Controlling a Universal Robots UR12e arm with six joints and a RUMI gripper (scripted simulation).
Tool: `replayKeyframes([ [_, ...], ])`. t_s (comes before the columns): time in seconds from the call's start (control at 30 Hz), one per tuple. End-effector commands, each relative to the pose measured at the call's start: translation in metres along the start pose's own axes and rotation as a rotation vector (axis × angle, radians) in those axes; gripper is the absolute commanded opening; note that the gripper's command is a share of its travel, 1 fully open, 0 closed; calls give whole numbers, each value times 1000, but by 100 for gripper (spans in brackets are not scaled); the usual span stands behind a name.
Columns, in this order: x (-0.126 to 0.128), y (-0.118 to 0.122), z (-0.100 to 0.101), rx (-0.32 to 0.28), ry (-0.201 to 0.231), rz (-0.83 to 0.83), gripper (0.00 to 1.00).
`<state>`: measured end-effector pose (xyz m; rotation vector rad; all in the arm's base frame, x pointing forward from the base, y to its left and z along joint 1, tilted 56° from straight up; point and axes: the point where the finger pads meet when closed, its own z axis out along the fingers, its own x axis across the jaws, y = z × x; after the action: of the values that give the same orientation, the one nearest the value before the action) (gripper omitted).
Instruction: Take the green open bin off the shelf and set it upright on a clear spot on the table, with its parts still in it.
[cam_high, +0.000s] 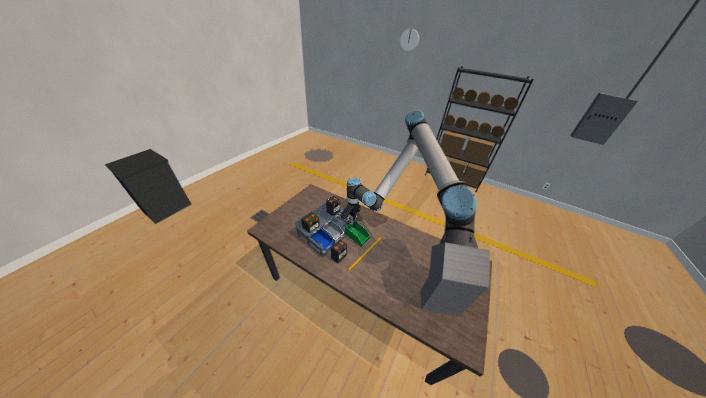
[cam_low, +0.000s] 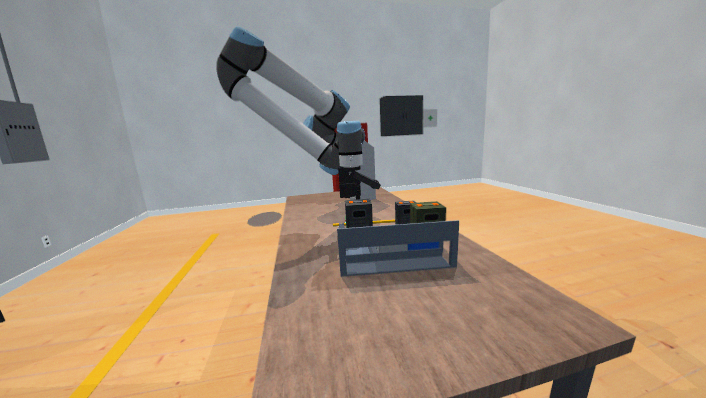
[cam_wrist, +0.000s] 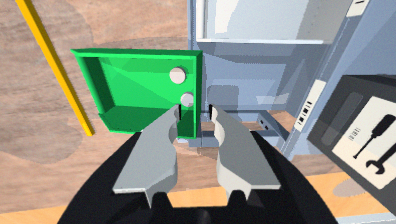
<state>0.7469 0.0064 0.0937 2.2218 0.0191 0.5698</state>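
Note:
The green open bin (cam_high: 357, 234) (cam_wrist: 140, 85) stands upright in front of the blue-grey shelf (cam_high: 302, 232) (cam_low: 395, 235) (cam_wrist: 260, 72), its wall close along the shelf's front edge. Two small round whitish parts (cam_wrist: 177, 75) (cam_wrist: 187, 99) lie in it near that wall. It seems to rest on the table (cam_high: 370, 290) (cam_low: 400, 320); its underside is hidden. My gripper (cam_high: 352, 220) (cam_low: 357, 198) (cam_wrist: 195, 105) points down over the bin's shelf-side wall, fingers partly apart. In the wrist view the wall lies in line with the gap, and nothing is held. The bin is hidden in the exterior view.
A grey bin (cam_high: 334, 229) (cam_wrist: 265, 22) and a blue bin (cam_high: 323, 240) (cam_low: 424, 246) sit on the shelf. A black box (cam_high: 333, 205) (cam_low: 358, 214) (cam_wrist: 350, 90) and an olive box (cam_high: 310, 222) (cam_low: 431, 212) stand on top. Another black box (cam_high: 339, 252) and a yellow strip (cam_high: 365, 253) (cam_wrist: 55, 67) are nearby.

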Motion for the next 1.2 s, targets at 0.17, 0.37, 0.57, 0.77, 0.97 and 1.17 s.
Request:
replayKeyframes([
  [0.17,0,0,4,0,1,0,20],
  [0.37,0,0,6,0,1,0,20],
  [0.57,0,0,14,0,1,0,20],
  [0.77,0,0,14,0,1,0,20],
  [0.97,0,0,15,0,1,0,20],
  [1.17,0,0,17,0,1,0,20],
])
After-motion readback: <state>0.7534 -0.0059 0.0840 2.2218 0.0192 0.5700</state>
